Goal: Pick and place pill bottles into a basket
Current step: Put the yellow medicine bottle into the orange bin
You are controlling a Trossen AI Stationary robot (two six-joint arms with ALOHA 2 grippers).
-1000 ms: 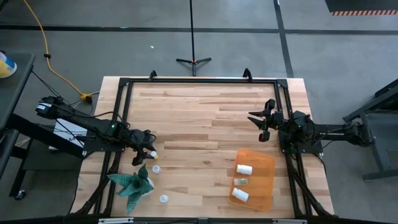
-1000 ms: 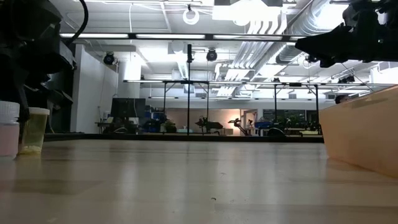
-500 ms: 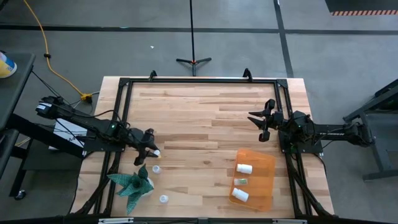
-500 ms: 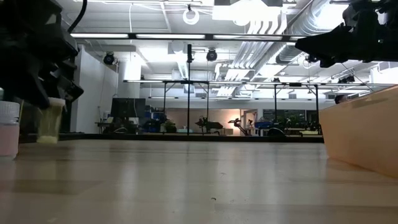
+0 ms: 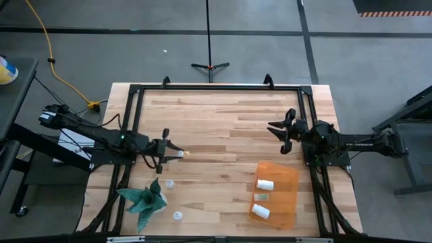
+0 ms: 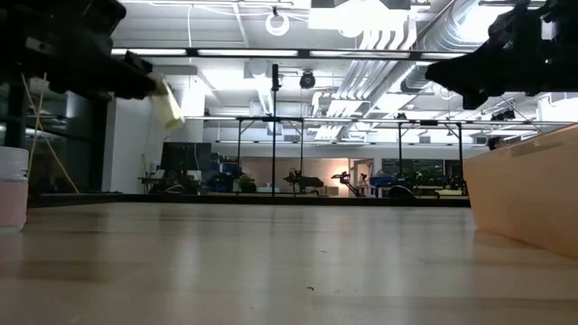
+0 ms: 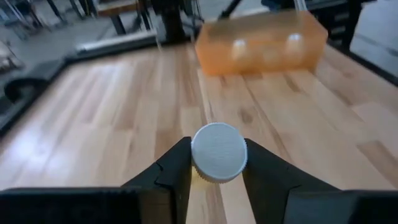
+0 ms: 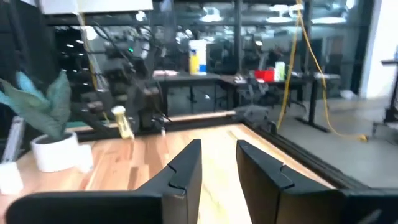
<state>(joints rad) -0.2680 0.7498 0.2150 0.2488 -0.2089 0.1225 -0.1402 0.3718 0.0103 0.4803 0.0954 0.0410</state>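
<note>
My left gripper (image 5: pixel 174 154) is shut on a small pill bottle (image 5: pixel 182 154) with a white cap and a yellowish body, held above the table's left half. In the low view the bottle (image 6: pixel 168 101) hangs tilted, high above the wood. The orange basket (image 5: pixel 277 194) stands at the near right with three bottles lying on its floor (image 5: pixel 264 183). Two more bottles (image 5: pixel 169 183) (image 5: pixel 177 216) stand upright on the table near the green plant (image 5: pixel 144 200). My right gripper (image 5: pixel 278 135) is open and empty, above the table just beyond the basket's far side. My left gripper pinches the bottle between its two fingers (image 7: pixel 177 168), which lie on opposite sides just under the white cap (image 7: pixel 219 152). The bottle lies along the fingers, cap toward the wrist, body sticking out past the tips. The fingers point toward the table's right, slanting down. The bottle is lifted clear.
The spiky green plant stands at the near left corner beside the two loose bottles. A black frame (image 5: pixel 216 88) runs around the tabletop. Bare wood (image 5: pixel 223 142) lies between my left gripper and the basket.
My left gripper has risen from the table with the bottle and gone toward the table's right and far side. It has tipped from pointing down to nearly level. The bottle has been lifted clear and tilted over.
</note>
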